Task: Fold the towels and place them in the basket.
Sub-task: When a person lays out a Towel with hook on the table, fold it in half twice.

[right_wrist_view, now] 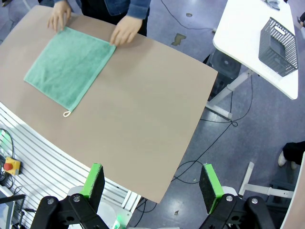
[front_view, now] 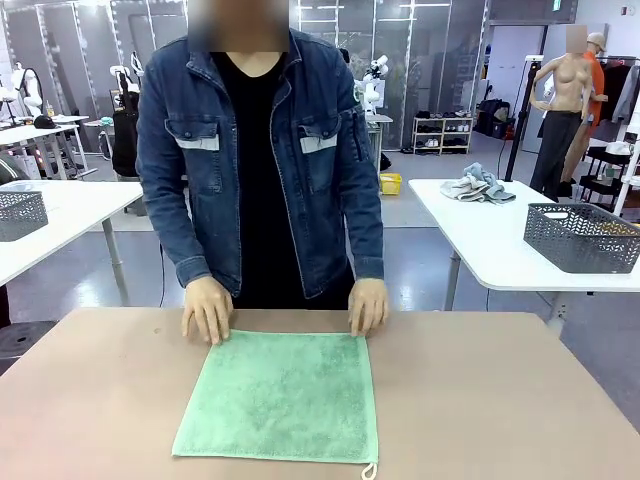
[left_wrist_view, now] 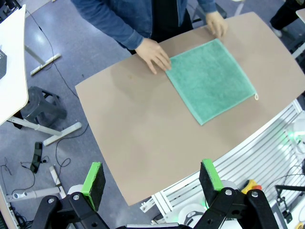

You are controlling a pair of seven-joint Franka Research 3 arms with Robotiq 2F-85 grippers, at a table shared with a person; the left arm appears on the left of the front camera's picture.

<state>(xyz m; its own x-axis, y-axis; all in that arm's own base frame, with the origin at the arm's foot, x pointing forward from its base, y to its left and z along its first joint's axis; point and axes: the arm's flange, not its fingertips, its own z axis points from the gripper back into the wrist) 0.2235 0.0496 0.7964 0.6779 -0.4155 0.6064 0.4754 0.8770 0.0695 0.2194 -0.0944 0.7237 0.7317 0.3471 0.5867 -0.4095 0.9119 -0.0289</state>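
Towel [front_view: 280,395] lies flat on the bench [front_view: 500,400], well ahead of both robot hands. The person's palms [front_view: 208,308] press its far corners, evidently to keep it smooth for folding. Left hand [left_wrist_view: 151,167] and right hand [right_wrist_view: 150,167] stand wide, empty. Wrist views give those jaws; the front view gives a mesh basket [front_view: 580,238] on a white table [front_view: 480,230], off the right hand's side.

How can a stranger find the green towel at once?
Start at the brown table before the person. The towel lies flat at its middle, the person's hands at its far corners. It is mint green, with a white loop at one corner.
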